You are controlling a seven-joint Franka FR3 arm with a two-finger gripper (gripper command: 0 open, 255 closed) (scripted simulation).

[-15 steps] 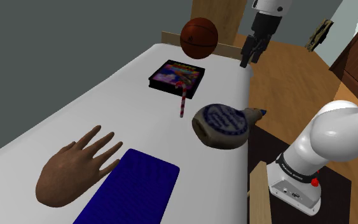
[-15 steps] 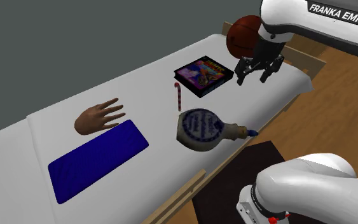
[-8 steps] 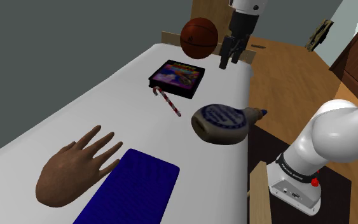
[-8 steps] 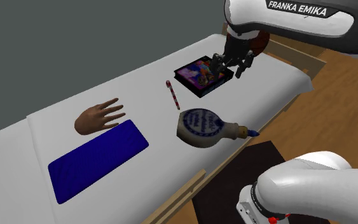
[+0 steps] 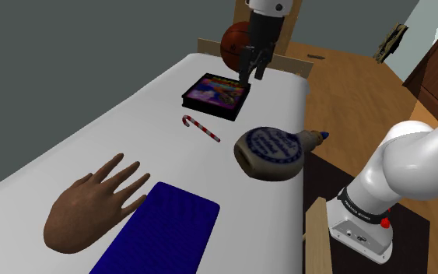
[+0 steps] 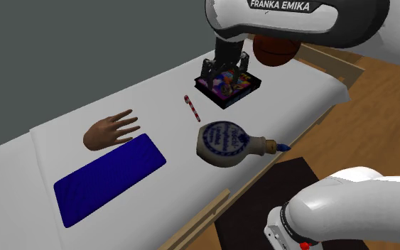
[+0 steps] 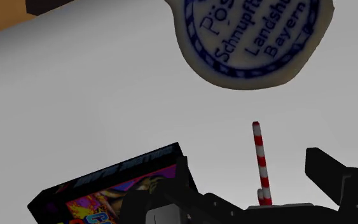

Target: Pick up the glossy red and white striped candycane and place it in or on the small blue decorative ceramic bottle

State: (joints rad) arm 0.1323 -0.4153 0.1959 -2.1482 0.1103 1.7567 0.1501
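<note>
Candycane lies near bottle, seemingly not touching.

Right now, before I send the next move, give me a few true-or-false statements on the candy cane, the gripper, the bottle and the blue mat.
1. The candy cane lies loose on the table, between the box and the bottle. True.
2. The gripper is shut on the candy cane. False: it is open and hangs above the box, holding nothing.
3. The bottle stands upright. False: it lies on its side near the table's edge.
4. The blue mat lies next to the model hand. True.
</note>
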